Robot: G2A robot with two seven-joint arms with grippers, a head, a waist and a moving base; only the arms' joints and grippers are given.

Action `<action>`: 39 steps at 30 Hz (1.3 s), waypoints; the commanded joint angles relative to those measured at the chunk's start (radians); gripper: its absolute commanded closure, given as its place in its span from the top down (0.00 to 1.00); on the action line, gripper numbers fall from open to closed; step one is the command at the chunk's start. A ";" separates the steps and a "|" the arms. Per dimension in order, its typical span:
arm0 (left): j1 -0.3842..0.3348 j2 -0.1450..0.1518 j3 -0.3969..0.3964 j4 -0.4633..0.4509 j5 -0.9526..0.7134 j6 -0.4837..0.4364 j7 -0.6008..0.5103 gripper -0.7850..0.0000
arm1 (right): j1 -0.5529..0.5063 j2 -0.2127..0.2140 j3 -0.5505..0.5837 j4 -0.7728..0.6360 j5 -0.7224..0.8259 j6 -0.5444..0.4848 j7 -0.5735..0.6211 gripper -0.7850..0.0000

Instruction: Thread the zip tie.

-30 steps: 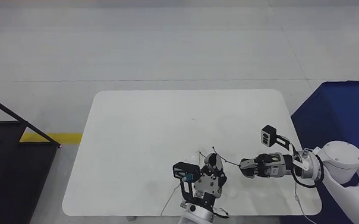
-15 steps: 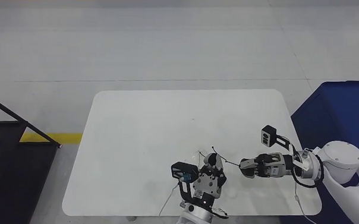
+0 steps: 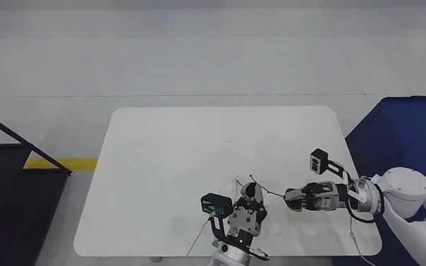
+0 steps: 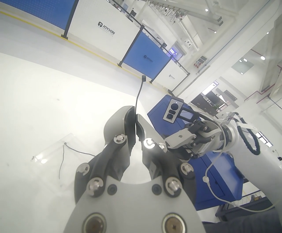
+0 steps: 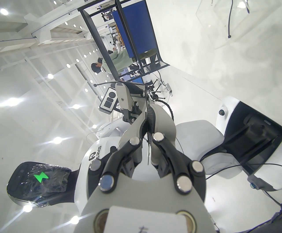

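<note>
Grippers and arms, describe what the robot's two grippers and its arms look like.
The left gripper and right gripper match: two pale grey curved fingers with black ribbed pads, black link bars, silver round pins, a grey base plate. The right arm is white, with a black corrugated hose and a thin white cable along it.

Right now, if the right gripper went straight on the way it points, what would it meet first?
Probably the left gripper, shut on the same zip tie just ahead; the depth between them is unclear.
</note>
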 commanded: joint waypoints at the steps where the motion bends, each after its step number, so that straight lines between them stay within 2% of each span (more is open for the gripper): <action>1: 0.001 0.001 0.000 0.001 0.005 0.000 -0.001 0.00 | 0.000 0.000 0.000 0.000 0.000 0.000 0.000 0.00; 13: 0.013 0.006 -0.008 0.001 0.009 -0.028 0.005 0.00 | 0.000 0.000 0.000 0.000 0.000 0.000 0.000 0.00; 25: 0.003 0.003 0.008 0.012 0.026 0.002 -0.061 0.00 | 0.000 0.000 0.000 0.000 0.000 0.000 0.000 0.00; 29: -0.003 0.000 0.012 0.011 0.032 0.033 -0.083 0.00 | -0.010 -0.005 -0.003 -0.016 -0.008 -0.011 -0.037 0.00; 39: -0.012 -0.005 0.016 0.012 0.002 0.023 -0.097 0.00 | -0.024 -0.012 0.009 -0.025 -0.016 -0.010 -0.049 0.00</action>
